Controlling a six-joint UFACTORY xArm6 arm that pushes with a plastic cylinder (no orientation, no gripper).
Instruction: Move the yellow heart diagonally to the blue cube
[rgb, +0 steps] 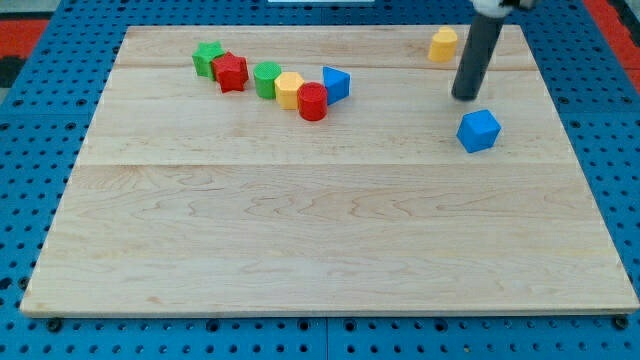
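Observation:
The yellow heart (443, 44) lies near the top right of the wooden board (320, 230). The blue cube (479, 130) sits below it and a little to the right. My tip (466, 97) stands between the two, just above the cube's upper left and below right of the heart, touching neither as far as I can see. The dark rod rises from the tip to the view's top edge.
A row of blocks lies at the top left: a green star (208, 58), a red star (231, 72), a green cylinder (266, 79), a yellow hexagon (289, 90), a red cylinder (313, 101) and a blue triangle (336, 83). A blue pegboard surrounds the board.

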